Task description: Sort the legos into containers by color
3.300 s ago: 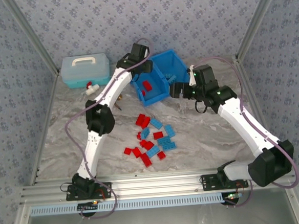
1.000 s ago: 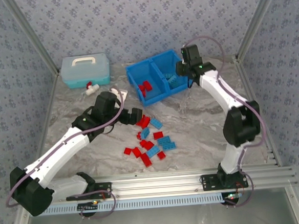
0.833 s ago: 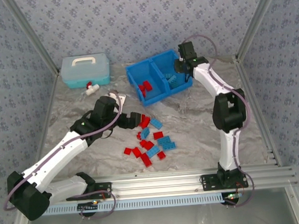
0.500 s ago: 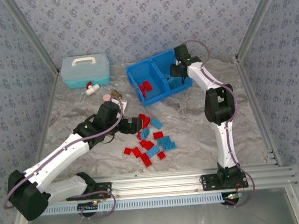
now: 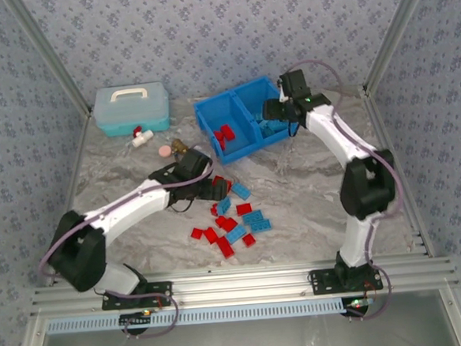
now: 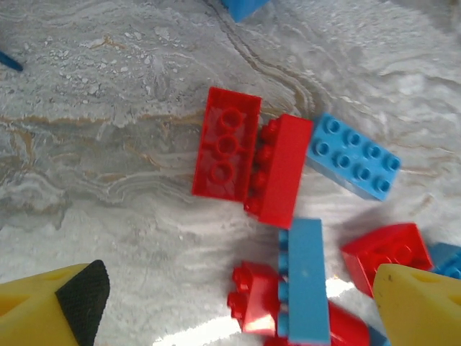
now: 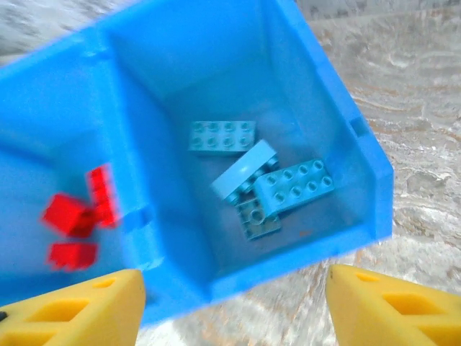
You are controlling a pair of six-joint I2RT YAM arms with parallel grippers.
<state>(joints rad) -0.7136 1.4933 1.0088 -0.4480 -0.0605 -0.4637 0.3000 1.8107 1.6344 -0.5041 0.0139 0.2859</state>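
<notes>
Down through the left wrist camera first: left gripper (image 6: 248, 301) spread wide, yellow fingertips (image 6: 43, 310) sitting in the two bottom corners, gripping nothing. Below and between them, loose legos (image 6: 277, 173) on the marbled table (image 6: 108, 108). At centre frame, a red brick (image 6: 225, 143) lying hollow side up, pressed flank to flank against a second red brick tipped on its side. Just right of that pair and close against it, a light blue eight-stud brick (image 6: 353, 156). Lower centre, a light blue brick (image 6: 304, 277) on its side, jammed against a small red one (image 6: 252, 299), with another red piece (image 6: 385, 249) toward the lower right.

Over to the right wrist camera: right gripper (image 7: 241, 306) released as well, fingers wide at the bottom corners, empty, hanging above the bright blue bin (image 7: 115, 79). In the right-hand compartment, centre of frame, four light blue bricks (image 7: 288, 186) heaped together, one leaning across the others. In the left compartment, at the left edge, a few red bricks (image 7: 72, 223), blurred.

From the top camera: bin in the upper middle, right gripper (image 5: 274, 110) over its right half, left gripper (image 5: 216, 191) low at the top edge of the scattered pile (image 5: 238, 220) at mid-frame. Well apart in the upper left, a light teal case (image 5: 131, 107). Between case and pile, a pink disc (image 5: 165, 151) just beside a brass fitting (image 5: 179, 146).
</notes>
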